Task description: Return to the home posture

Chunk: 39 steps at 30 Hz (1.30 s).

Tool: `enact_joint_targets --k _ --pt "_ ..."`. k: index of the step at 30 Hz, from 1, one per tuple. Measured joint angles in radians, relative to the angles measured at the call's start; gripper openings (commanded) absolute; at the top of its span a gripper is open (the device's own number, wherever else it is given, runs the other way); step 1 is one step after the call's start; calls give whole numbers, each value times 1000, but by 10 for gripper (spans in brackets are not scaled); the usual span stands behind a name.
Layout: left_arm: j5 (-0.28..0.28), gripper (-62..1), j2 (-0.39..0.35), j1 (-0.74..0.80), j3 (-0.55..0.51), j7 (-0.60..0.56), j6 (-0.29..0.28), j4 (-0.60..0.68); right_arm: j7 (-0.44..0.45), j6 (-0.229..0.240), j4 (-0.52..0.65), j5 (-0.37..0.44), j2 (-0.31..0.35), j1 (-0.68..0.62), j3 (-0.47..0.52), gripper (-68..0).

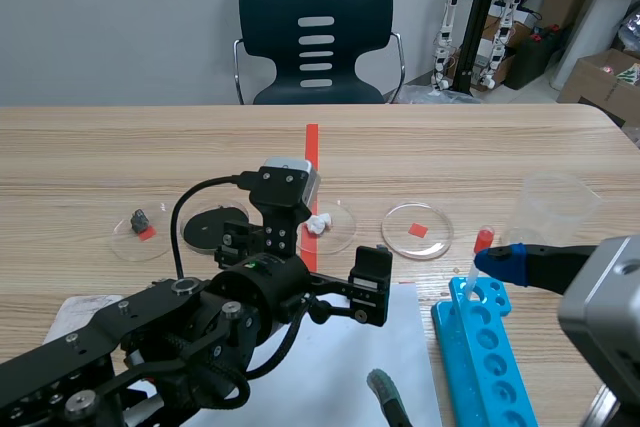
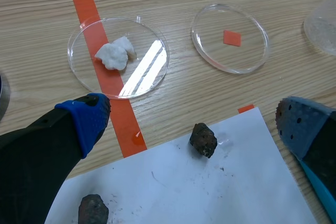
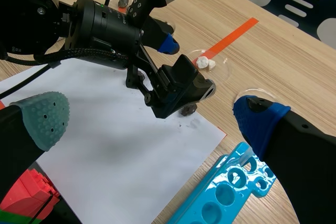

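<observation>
Left gripper [image 2: 193,121] hung wide open over the near-middle sheet of paper [image 2: 173,182], with a dark rock [image 2: 203,140] on the paper below the gap. Right gripper [image 3: 152,116] was also spread wide, near right, beside the blue rack [image 3: 231,163].

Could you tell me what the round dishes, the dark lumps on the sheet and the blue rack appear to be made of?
The round dishes look like clear glossy plastic or glass: see-through, with bright glare. The dark lumps look like rough matte rock or charcoal: pitted, dull. The blue rack looks like moulded glossy plastic.
</observation>
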Motion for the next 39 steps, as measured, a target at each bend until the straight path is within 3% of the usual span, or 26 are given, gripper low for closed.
enact_joint_targets --k 6,16,22,27,31,36,39 --pt "100 14 0 0 0 0 0 0 0 0 0 0 0 0 0 4" --pt "101 14 0 0 0 0 0 0 0 0 0 0 0 0 0 4" --pt "232 14 -32 71 -34 -21 -4 57 0 0 0 0 0 0 0 4" --pt "380 14 -107 221 -117 -22 -57 234 0 0 0 0 0 0 0 4" --pt "456 14 -145 348 -190 -23 -97 370 0 0 0 0 0 0 0 4" --pt "459 14 -194 510 -327 -67 -226 494 0 0 0 0 0 0 0 4" --pt "460 14 -203 610 -421 -109 -245 552 0 0 0 0 0 0 0 4"
